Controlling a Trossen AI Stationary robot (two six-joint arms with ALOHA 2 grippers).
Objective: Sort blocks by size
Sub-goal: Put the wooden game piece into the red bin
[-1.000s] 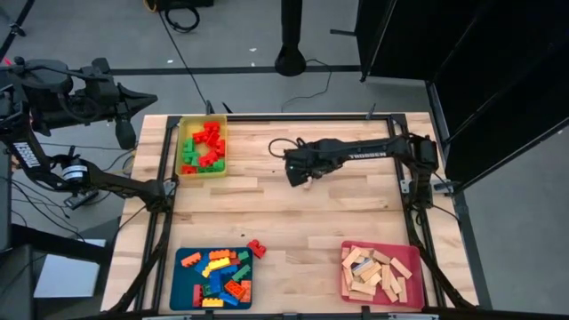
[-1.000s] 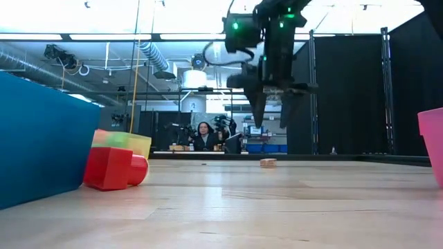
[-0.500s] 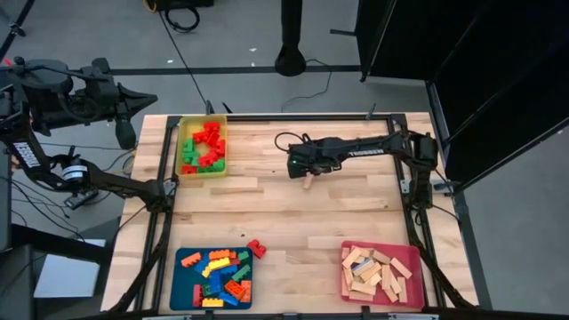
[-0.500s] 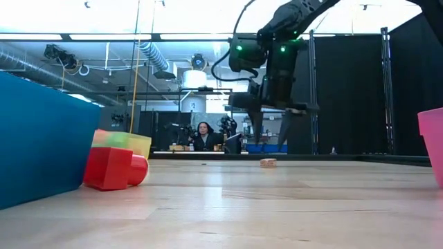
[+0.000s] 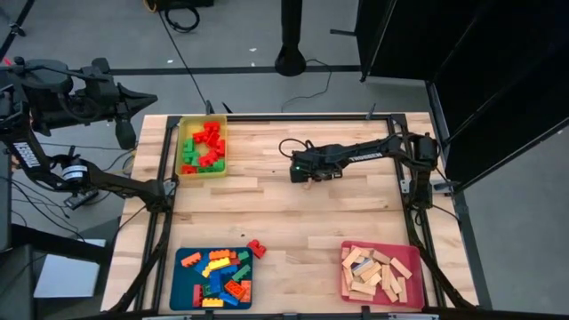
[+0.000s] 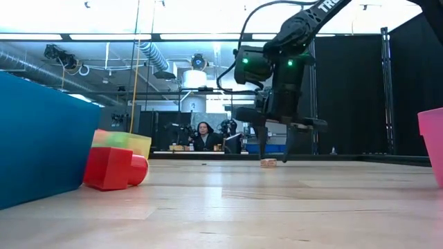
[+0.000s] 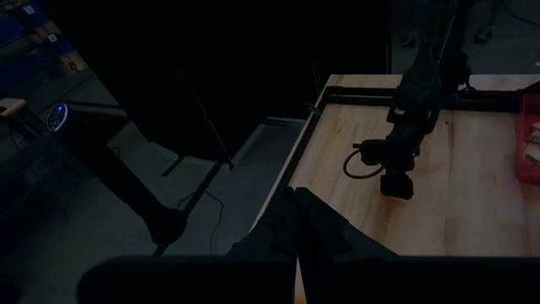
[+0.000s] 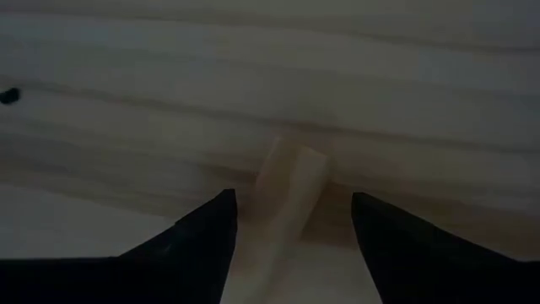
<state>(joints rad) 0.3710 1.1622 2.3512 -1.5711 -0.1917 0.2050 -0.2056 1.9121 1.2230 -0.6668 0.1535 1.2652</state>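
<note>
Near the table's far middle, the right gripper (image 6: 274,149) is lowered over a lone wooden bar (image 8: 287,198), its fingers parted on either side and not yet touching it. The bar lies skewed between the jaws, so it may be pinched by its corners and twisted free, or nudged aside by one fingertip. The left gripper (image 7: 297,221) is parked off the table's left corner, closed and empty. Red and green bricks are held in the yellow tray (image 5: 221,147), mixed coloured bricks in the blue tray (image 5: 182,277), wooden bars in the pink tray (image 5: 412,263). One red brick (image 6: 111,167) is left beside the blue tray.
</note>
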